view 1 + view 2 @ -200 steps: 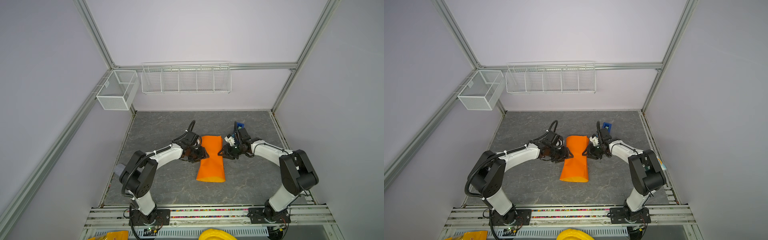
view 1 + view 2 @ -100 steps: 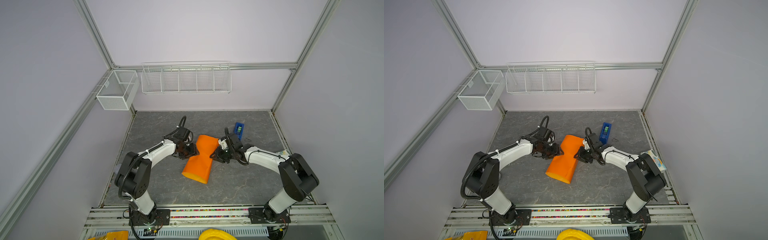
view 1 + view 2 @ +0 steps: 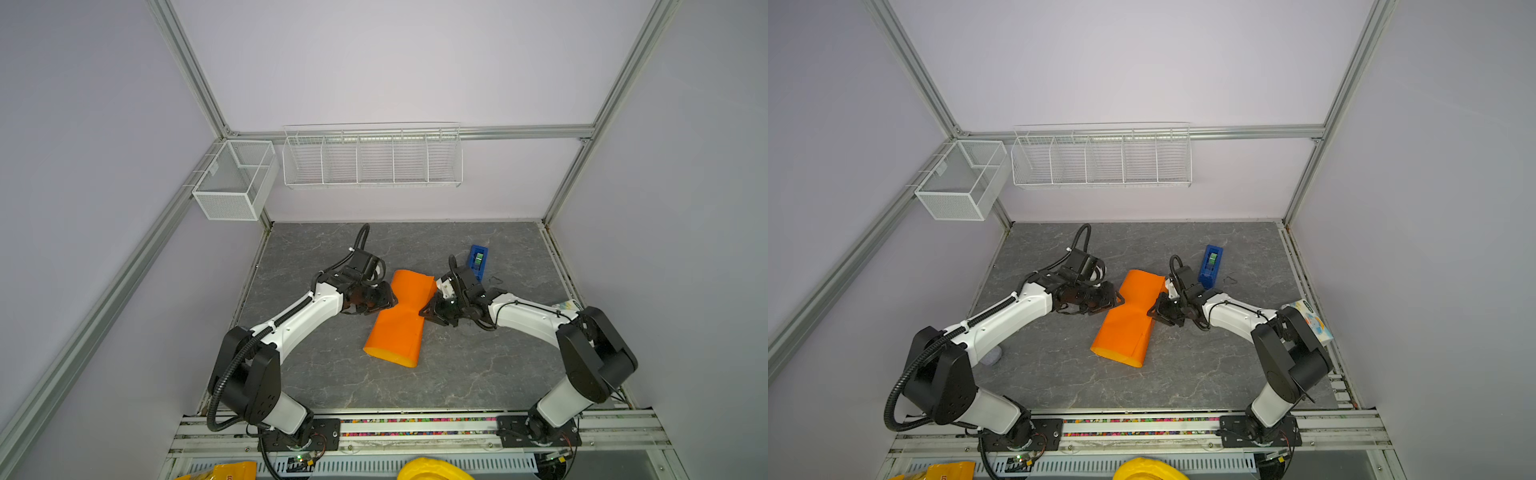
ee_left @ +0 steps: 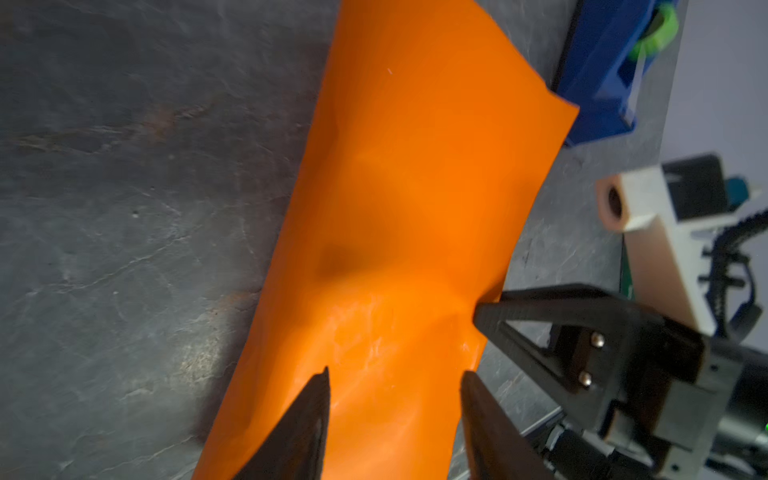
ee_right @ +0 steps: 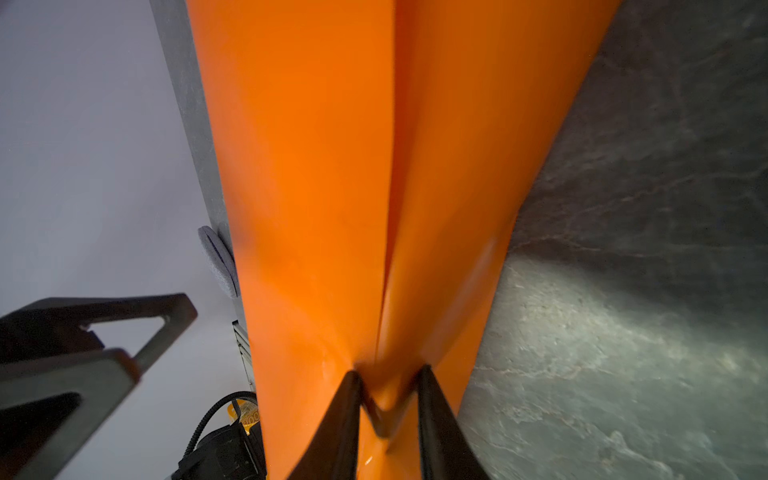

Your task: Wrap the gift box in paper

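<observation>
From where I stand, the large plain orange-yellow sheet of paper [image 3: 395,328] is already rolled over into a flattened sleeve. It lies slantwise in the middle of the grey stone-patterned table [image 3: 478,374]. One open end points toward the near rail. The other lies near the narrow bright-blue tape dispenser [image 3: 478,259], which stands apart from both grippers.

The slate-blue gift box is nowhere in sight. I take it to be inside the sleeve, about where the paper narrows, but I cannot confirm that. So the first wrap-around looks done. I see no tape on the seam, and both ends gape unfolded, so I judge that most of the work is left.

Both arms reach in low from the near rail, elbows bent outward and forearms stretched toward the middle. Their wrists sit close to the tabletop, facing one another across the sleeve's waist. The left gripper [image 4: 395,374] has its jaws standing apart over the paper, with nothing clearly squeezed between them. The right gripper [image 5: 388,376] has its jaws drawn in on a raised fold of the paper, pinching it.
</observation>
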You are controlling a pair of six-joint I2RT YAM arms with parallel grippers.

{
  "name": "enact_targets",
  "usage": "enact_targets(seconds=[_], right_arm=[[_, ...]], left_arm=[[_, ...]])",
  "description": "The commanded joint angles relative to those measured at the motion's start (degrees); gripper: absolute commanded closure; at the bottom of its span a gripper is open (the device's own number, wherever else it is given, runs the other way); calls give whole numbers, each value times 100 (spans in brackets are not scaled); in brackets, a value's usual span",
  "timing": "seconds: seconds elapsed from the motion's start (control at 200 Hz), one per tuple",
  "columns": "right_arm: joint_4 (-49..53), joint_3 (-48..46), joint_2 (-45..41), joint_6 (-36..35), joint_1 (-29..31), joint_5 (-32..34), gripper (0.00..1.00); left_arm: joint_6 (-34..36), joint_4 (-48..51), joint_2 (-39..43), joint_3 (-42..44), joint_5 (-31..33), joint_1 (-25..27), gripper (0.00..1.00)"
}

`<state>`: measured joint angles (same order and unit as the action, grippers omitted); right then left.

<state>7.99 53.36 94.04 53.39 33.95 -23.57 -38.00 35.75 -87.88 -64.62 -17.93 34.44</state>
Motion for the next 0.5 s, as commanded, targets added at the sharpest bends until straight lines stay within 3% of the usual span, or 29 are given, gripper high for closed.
enact_targets(seconds=[0.0, 0.225, 0.415, 0.495], right_arm=[[493, -151, 352, 23, 48, 309, 74], [484, -168, 335, 5, 44, 308, 74], [441, -151, 351, -3, 48, 250, 74], [449, -117, 320, -36, 45, 195, 69]], left_arm=[[-283, -334, -240, 254, -268, 265, 62], [-679, -1001, -533, 757, -434, 503, 77], [-760, -1218, -604, 885, -610, 520, 80], [-737, -1180, -656, 873, -619, 520, 81]])
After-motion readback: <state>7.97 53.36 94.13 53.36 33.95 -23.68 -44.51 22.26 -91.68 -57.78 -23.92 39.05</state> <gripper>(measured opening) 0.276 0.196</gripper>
